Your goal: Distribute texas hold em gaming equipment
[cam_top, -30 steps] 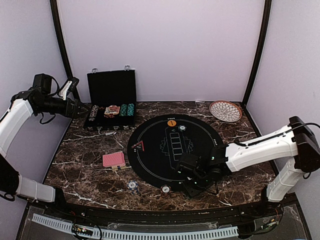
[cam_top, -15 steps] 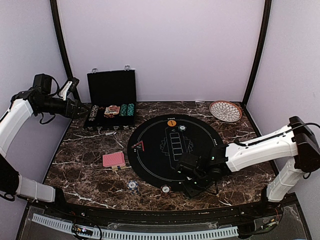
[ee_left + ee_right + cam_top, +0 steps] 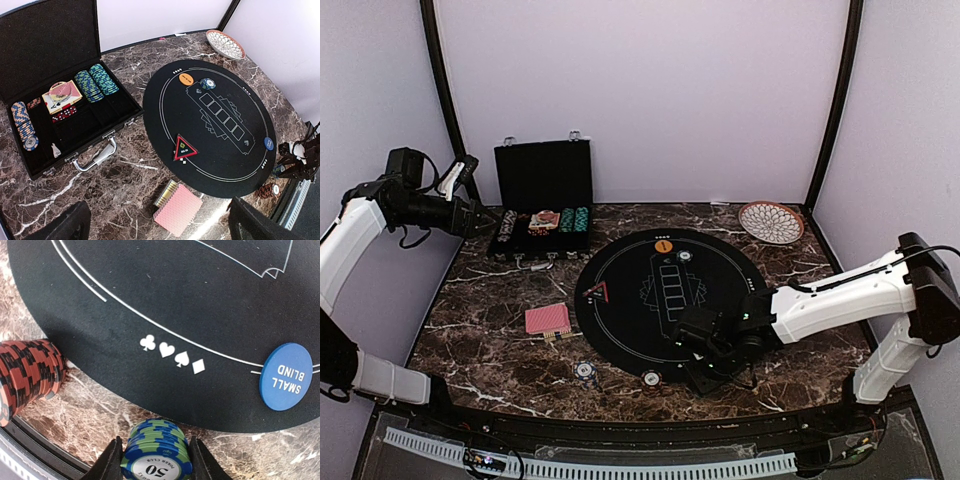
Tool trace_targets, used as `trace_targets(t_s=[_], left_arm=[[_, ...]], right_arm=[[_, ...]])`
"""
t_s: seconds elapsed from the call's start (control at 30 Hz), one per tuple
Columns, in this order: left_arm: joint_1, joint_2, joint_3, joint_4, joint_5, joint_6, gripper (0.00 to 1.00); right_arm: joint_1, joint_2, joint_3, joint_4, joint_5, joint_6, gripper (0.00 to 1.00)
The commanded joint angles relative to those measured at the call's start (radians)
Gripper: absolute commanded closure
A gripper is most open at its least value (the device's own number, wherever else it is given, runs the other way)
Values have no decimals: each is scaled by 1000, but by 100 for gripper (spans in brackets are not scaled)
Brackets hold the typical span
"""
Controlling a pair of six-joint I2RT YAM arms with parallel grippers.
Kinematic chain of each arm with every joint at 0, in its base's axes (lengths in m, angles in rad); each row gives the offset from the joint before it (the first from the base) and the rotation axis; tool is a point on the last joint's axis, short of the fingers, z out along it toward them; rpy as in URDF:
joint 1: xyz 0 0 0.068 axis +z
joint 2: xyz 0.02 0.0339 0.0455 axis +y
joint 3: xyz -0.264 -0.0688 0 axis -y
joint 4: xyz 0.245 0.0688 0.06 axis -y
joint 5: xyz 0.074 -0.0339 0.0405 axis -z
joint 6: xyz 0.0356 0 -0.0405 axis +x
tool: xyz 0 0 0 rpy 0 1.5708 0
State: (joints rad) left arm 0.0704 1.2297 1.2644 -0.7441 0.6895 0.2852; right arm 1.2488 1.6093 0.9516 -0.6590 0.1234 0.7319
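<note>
looking from above, we see the right gripper (image 3: 705, 375) low at the near rim of the mat (image 3: 630, 325) and the left gripper (image 3: 485, 218) hanging by the open case (image 3: 542, 175). from the left wrist, its jaws stand spread and empty; the cards (image 3: 177, 210) lie just off the mat. from the right wrist, the jaws clasp a blue-green chip stack (image 3: 156, 450) beside the mat's edge. an uneven release could topple it, and a sideways sweep could knock over the red stack (image 3: 27, 372).

Between the right fingers (image 3: 109, 465) 1 blue-green chip stack (image 3: 157, 450) is counted. 1 red-black stack (image 3: 27, 372) is seen left of them and 1 blue marker disc (image 3: 286, 376) ahead-right. Well away from them, 1 orange disc (image 3: 186, 77), 1 red triangle (image 3: 185, 148), 1 loose card pile (image 3: 178, 212) and seemingly 3 cased chip rows (image 3: 95, 82) are counted.
</note>
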Motion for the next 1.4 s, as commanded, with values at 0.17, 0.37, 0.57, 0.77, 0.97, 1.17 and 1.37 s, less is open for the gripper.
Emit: trace_targets(t_s=[0.17, 0.37, 0.57, 0.77, 0.97, 1.17, 1.37], left_arm=[[5, -21, 16, -20, -4, 11, 1], [5, -25, 16, -22, -9, 11, 1], [5, -26, 16, -23, -11, 11, 1], [5, -26, 16, -21, -11, 12, 1], [5, -26, 15, -21, -9, 13, 1], [5, -27, 16, -23, -11, 14, 1], [5, -26, 19, -24, -9, 14, 1]], right_arm=[[-7, -3, 0, -13, 9, -14, 58], [-7, 0, 1, -9, 11, -12, 56], [-7, -2, 2, -10, 12, -10, 63], [-7, 4, -8, -7, 10, -7, 55], [-7, 2, -9, -6, 6, -6, 60], [-7, -5, 1, -21, 12, -8, 76], [-8, -24, 78, -100, 44, -23, 88]])
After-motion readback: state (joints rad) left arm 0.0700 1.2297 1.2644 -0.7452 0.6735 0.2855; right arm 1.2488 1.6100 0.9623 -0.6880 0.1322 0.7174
